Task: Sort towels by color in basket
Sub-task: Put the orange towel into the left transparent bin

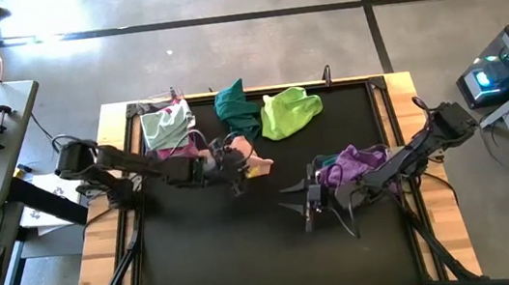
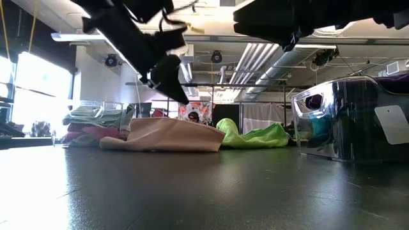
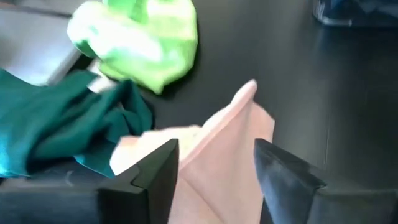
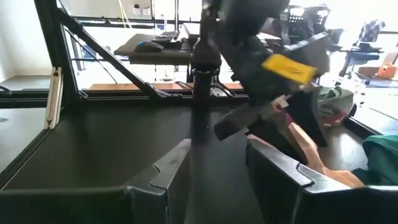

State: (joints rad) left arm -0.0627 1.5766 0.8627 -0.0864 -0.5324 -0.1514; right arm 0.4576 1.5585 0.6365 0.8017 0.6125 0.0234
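Note:
My left gripper (image 1: 237, 172) is open and hovers just above the peach towel (image 3: 217, 180), a finger on either side of its raised fold, not touching it. The peach towel (image 2: 169, 135) lies crumpled on the black mat. Behind it lie a teal towel (image 1: 237, 108) and a lime towel (image 1: 290, 112). A folded mint towel (image 1: 167, 126) rests on a magenta one (image 1: 178, 154) at the far left. A purple towel (image 1: 362, 160) lies bunched under my right arm. My right gripper (image 1: 299, 205) is open and empty, raised over the mat's middle.
A clear-walled bin (image 2: 348, 121) stands on the table's right side in the low view. A raised frame (image 1: 388, 116) rims the black mat. The near half of the mat (image 1: 249, 260) is bare. Desks and equipment stand beyond both table sides.

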